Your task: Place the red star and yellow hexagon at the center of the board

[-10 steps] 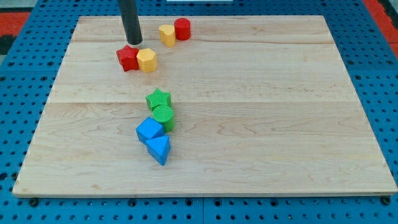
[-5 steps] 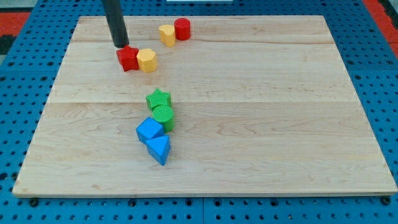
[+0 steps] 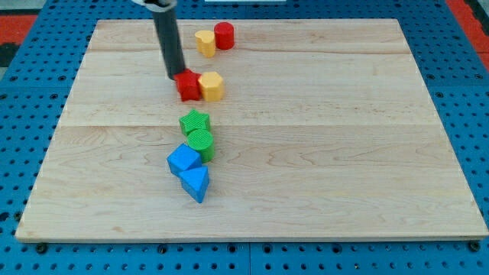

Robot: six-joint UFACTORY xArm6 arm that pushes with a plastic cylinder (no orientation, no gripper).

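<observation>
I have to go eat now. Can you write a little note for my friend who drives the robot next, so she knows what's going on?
My tip is against the red star, on its upper left side.
The star touches the yellow hexagon on its right. Both sit above the green star, up and left of the board's middle.
Done: the pair is together.
Left: push both down and to the right, to the center.

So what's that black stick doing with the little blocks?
It's a robot arm's rod, pushing blocks across a wooden board. My tip is pressed against the view's left side of the red star, which touches the yellow hexagon. The pair sits above and left of the board's center, just above the green star, so they're not there yet.
</observation>
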